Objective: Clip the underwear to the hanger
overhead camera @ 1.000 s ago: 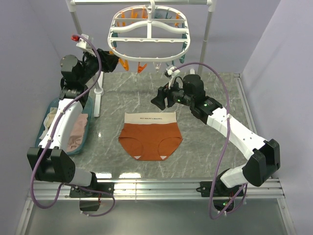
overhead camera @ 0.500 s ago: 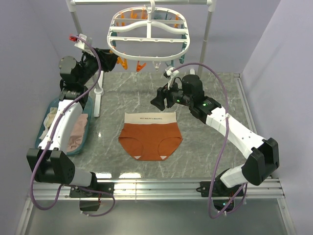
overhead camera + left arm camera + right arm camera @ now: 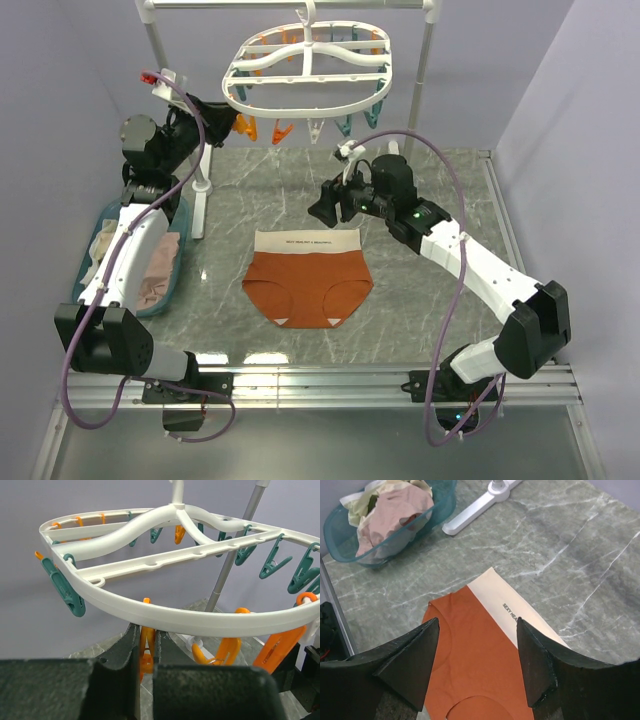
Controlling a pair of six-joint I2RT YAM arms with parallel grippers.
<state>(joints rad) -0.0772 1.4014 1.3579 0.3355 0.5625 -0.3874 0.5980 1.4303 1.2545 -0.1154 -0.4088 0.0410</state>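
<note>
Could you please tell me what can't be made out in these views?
- Waistband text: right wrist, its end hidden behind a right finger; top view, too small to read.
- Orange clip: left wrist, lower end hidden between the left fingers.
- Hanger hook: left wrist, cut off by the top edge.
- Basket clothes: right wrist, crumpled, single items unclear.

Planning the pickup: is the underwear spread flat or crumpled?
Spread flat. The underwear lies on the table, waistband straight, both leg openings showing, no bunching.

Grey marble table (image 3: 440, 300): underwear (image 3: 308, 280) centre, teal basket (image 3: 181, 262) left.
</note>
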